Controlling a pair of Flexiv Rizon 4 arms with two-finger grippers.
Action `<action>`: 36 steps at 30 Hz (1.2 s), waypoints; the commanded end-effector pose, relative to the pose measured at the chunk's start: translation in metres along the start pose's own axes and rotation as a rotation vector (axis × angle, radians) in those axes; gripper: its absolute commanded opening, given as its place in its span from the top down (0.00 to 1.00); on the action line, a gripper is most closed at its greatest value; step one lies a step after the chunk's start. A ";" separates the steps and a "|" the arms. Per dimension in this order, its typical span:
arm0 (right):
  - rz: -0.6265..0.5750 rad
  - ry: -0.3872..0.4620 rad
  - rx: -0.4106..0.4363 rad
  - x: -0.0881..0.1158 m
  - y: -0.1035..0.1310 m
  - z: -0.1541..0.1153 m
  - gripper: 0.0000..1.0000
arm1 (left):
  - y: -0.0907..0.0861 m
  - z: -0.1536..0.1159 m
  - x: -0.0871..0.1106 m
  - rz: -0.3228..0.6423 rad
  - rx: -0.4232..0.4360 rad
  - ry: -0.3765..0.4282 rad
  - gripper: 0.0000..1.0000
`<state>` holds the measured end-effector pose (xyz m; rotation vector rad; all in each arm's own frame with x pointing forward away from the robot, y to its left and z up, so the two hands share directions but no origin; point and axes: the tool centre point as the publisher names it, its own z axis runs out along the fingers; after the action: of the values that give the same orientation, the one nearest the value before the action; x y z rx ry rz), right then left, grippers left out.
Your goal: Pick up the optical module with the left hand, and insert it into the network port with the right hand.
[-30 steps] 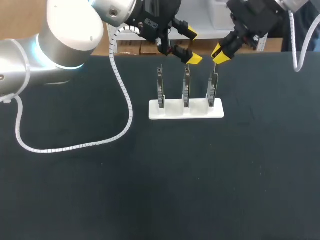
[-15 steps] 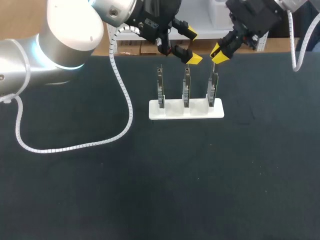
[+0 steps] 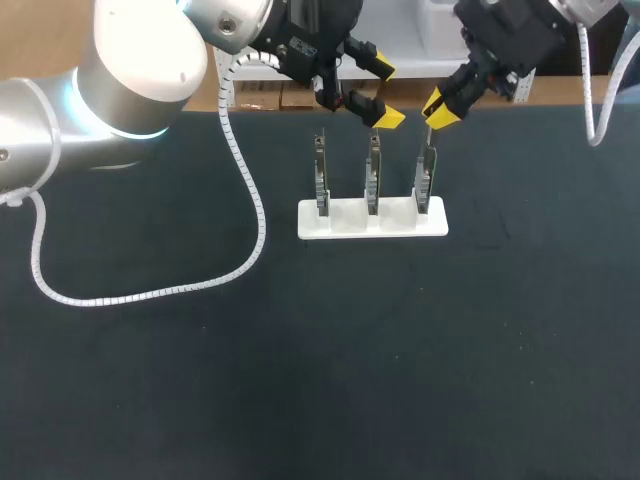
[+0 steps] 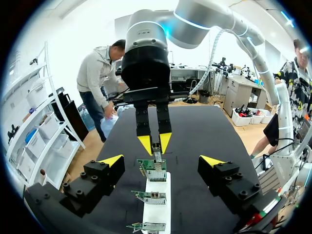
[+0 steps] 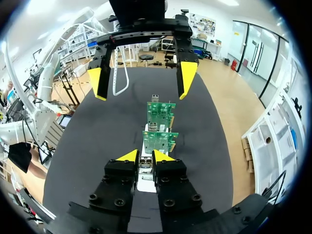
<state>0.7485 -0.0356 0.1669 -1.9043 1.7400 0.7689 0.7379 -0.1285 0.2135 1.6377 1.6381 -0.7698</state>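
Module (image 4: pixel 157 157): a small grey piece at the top edge of the end board (image 3: pixel 425 178), on the right arm's side of the holder (image 3: pixel 372 218). It sits between the tips of the right gripper (image 3: pixel 437 108), which are drawn close and pinch it from two sides. The port on that board is hidden by the fingers, so seating depth cannot be told.

Left gripper (image 3: pixel 383 93): spread wide, empty, hanging above the middle board (image 3: pixel 372 178) without touching it.

Progress, as judged: pick-up and handover look done and insertion is in hand. Left to do are confirming that the module is fully home, release and withdrawal.

Holder: a white block on the dark table (image 3: pixel 300 350), carrying three upright boards in a row, the third board (image 3: pixel 322 180) at the far end. Nothing else is in it.
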 end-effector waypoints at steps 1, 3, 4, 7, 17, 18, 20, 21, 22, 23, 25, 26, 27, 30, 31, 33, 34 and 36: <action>-0.004 -0.001 0.003 0.001 -0.002 0.001 1.00 | 0.001 0.000 -0.002 -0.003 0.003 0.008 0.00; -0.008 0.000 0.005 -0.001 -0.003 0.000 1.00 | 0.001 0.000 -0.002 -0.003 0.003 0.008 0.00; -0.010 0.001 0.005 -0.001 -0.003 -0.001 1.00 | 0.001 0.000 -0.002 -0.003 0.003 0.008 0.00; -0.009 0.003 0.003 0.000 -0.004 0.000 1.00 | 0.001 0.000 -0.002 -0.003 0.003 0.008 0.00; -0.002 0.001 -0.004 0.001 -0.005 0.002 1.00 | 0.001 0.000 -0.002 -0.003 0.003 0.008 0.00; -0.004 0.001 -0.003 0.000 -0.004 0.002 1.00 | 0.001 0.000 -0.002 -0.003 0.003 0.008 0.00; -0.025 -0.004 0.009 -0.002 -0.003 0.001 1.00 | 0.001 0.000 -0.002 -0.003 0.003 0.008 0.00; -0.022 -0.002 0.007 -0.003 -0.003 0.000 1.00 | 0.001 0.000 -0.002 -0.003 0.003 0.008 0.00; -0.022 -0.003 0.008 -0.003 -0.003 0.000 1.00 | 0.001 0.000 -0.002 -0.003 0.003 0.008 0.00; -0.023 -0.003 0.009 -0.003 -0.003 -0.001 1.00 | 0.001 0.000 -0.002 -0.003 0.003 0.008 0.00; -0.024 -0.002 0.011 -0.004 -0.002 -0.001 1.00 | 0.001 0.000 -0.002 -0.003 0.003 0.008 0.00; -0.024 -0.002 0.012 -0.004 -0.002 -0.001 1.00 | 0.001 0.000 -0.002 -0.003 0.003 0.008 0.00; -0.024 -0.001 0.012 -0.004 -0.002 -0.001 1.00 | 0.001 0.000 -0.002 -0.003 0.003 0.008 0.00; -0.017 -0.001 0.011 -0.001 -0.001 -0.001 1.00 | 0.001 0.000 -0.002 -0.003 0.003 0.008 0.00; -0.016 -0.001 0.011 -0.001 0.000 -0.001 1.00 | 0.001 0.000 -0.002 -0.003 0.003 0.008 0.00; -0.015 -0.003 0.010 -0.001 0.000 0.000 1.00 | 0.001 0.000 -0.002 -0.003 0.003 0.008 0.00; -0.014 -0.003 0.009 -0.001 0.001 0.000 1.00 | 0.001 0.000 -0.002 -0.003 0.003 0.008 0.00; -0.014 -0.003 0.007 -0.001 0.001 0.001 1.00 | 0.001 0.000 -0.002 -0.003 0.003 0.008 0.00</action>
<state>0.7511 -0.0341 0.1677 -1.9130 1.7228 0.7678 0.7379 -0.1285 0.2135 1.6377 1.6380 -0.7698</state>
